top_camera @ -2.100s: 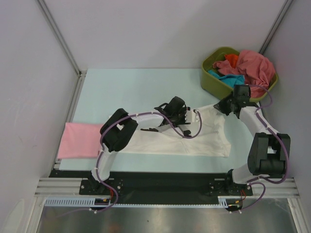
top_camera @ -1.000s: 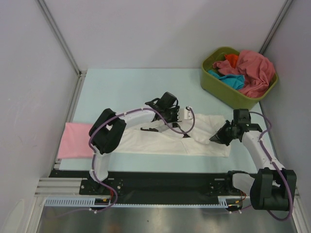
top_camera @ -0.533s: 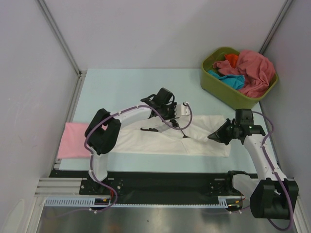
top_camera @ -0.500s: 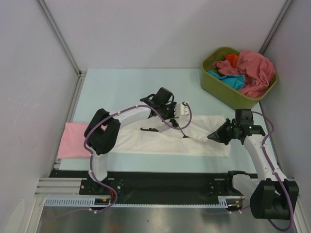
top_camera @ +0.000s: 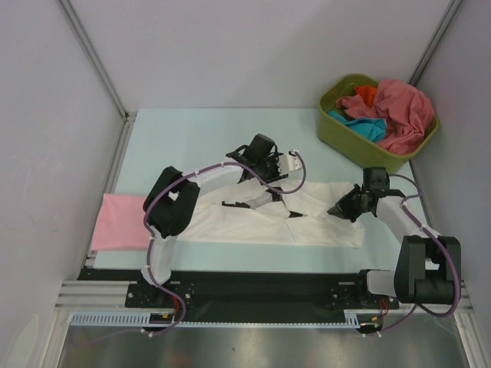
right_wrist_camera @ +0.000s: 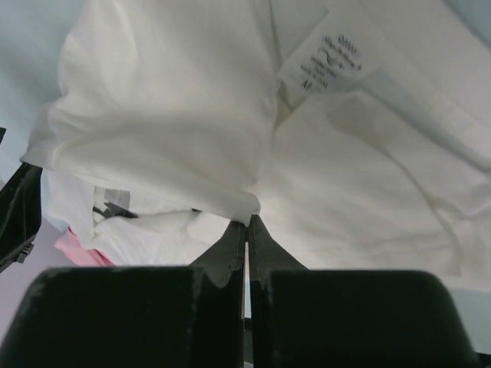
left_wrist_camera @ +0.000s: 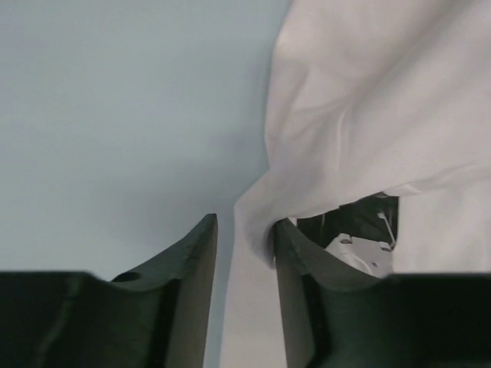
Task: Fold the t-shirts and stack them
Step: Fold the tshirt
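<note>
The white t-shirt (top_camera: 322, 226) is spread on the tabletop (top_camera: 192, 138) for folding. One fold is pinched in the shut right jaws, so it can be pulled over. The left jaws are parted a little, with the cloth edge loose in the gap.

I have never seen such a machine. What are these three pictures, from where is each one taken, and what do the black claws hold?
Two robot arms, left and right, stand at the near edge of the table. One picture looks down from above; the other two come from a camera on each wrist. On the table lie a white t-shirt and a folded pink t-shirt; a green tub holds more coloured shirts. The right gripper is shut, pinching the white t-shirt. The left gripper is open, white cloth hanging between its fingers.
</note>
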Motion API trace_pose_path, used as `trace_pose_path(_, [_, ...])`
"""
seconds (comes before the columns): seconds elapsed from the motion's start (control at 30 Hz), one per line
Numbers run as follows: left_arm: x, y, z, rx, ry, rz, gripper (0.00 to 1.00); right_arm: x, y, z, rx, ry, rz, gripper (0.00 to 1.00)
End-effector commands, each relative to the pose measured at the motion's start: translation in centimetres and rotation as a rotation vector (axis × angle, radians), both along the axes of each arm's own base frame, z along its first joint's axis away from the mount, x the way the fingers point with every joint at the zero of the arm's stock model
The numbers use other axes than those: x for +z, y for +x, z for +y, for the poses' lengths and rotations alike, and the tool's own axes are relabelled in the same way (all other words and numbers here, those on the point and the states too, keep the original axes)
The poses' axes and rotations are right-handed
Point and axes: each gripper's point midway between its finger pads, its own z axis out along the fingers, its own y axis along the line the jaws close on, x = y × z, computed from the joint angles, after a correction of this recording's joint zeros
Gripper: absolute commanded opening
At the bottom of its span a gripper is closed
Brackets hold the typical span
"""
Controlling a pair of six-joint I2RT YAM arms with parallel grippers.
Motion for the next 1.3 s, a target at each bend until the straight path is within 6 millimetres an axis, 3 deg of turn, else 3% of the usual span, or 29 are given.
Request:
trace_pose_path(0.0, [2.7,2.8,-1.5,0.117,-0.069,-0.074,0.43,1.4,5.0,-1.8,-0.064,-0.076,-0.145,0.00])
trace_pose_path(0.17, [3.6,1.1,-2.7,0.072,-0.086,-0.032,0.57,0.3,7.1,-2.8,-0.113,-0.085,-0.139,0.00])
trace_pose_path(0.47, [4.0,-3.9,-5.5,-0.103,-0.109,0.070,0.68,-1.0,8.5,-3.2,-0.124,-0.093,-0.127,0.00])
trace_pose_path(0.63, [4.1,-1.7,-5.6,-0.033,-0.108,-0.015,0.75,-1.3,8.6,-3.2,-0.113,-0.096,-0.127,0.00])
trace_pose_path(0.73, [3.7,-1.5,-5.1,-0.048,-0.068,-0.051,0.76,-1.3,8.6,-3.1,-0.105,-0.096,-0.132,0.00])
trace_pose_path(0.8, [3.6,-2.3,-5.0,-0.092,-0.050,-0.047,0.76,-1.3,8.5,-3.1,-0.101,-0.096,-0.131,0.00])
trace_pose_path(0.9, [4.5,-6.6,-6.1,-0.238,-0.064,0.046,0.69,-1.5,8.6,-3.1,-0.101,-0.093,-0.136,0.00])
trace_pose_path(0.93, [4.0,-9.2,-5.9,-0.292,-0.036,0.122,0.58,-1.5,8.5,-3.0,-0.098,-0.087,-0.134,0.00])
trace_pose_path(0.97, [4.7,-10.2,-6.1,-0.326,-0.044,0.129,0.53,-1.5,8.5,-2.9,-0.095,-0.085,-0.136,0.00])
trace_pose_path(1.0, [4.1,-10.7,-5.9,-0.341,-0.031,0.136,0.47,-1.6,8.4,-2.8,-0.095,-0.082,-0.138,0.00])
trace_pose_path(1.07, [3.4,-10.2,-6.0,-0.329,-0.017,0.098,0.45,-1.7,8.3,-2.8,-0.093,-0.077,-0.136,0.00])
trace_pose_path(1.13, [2.0,-9.3,-5.7,-0.329,0.016,0.043,0.50,-1.7,8.1,-2.6,-0.084,-0.071,-0.136,0.00])
trace_pose_path(1.27, [-0.3,-9.7,-5.2,-0.396,0.083,-0.015,0.55,-1.6,7.9,-2.6,-0.078,-0.072,-0.136,0.00])
